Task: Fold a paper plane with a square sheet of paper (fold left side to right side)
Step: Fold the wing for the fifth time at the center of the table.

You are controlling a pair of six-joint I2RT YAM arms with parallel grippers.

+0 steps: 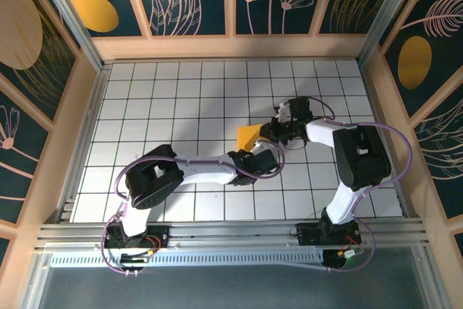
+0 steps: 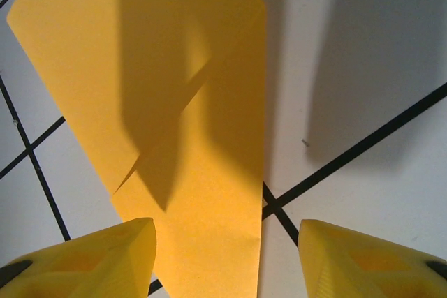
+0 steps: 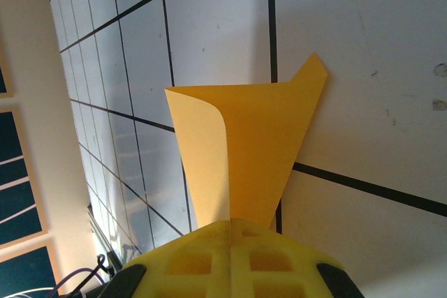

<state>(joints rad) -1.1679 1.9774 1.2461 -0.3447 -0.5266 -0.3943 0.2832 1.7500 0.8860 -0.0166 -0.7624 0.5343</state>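
Right jaws pinch your one yellow paper (image 3: 251, 151); left jaws gape over it. Left arm (image 1: 210, 168) and right arm (image 1: 362, 153) bend inward.

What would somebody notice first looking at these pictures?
The folded yellow-orange paper stands out, bright against the white grid table near its middle. The right gripper is shut on the paper's narrow end, while the left gripper stands open over the sheet.

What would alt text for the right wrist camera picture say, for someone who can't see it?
The yellow right gripper, shut, pinches the narrow end of a folded sheet of paper, yellow-orange, which fans out over a white table with black grid lines. One edge of the paper curls over.
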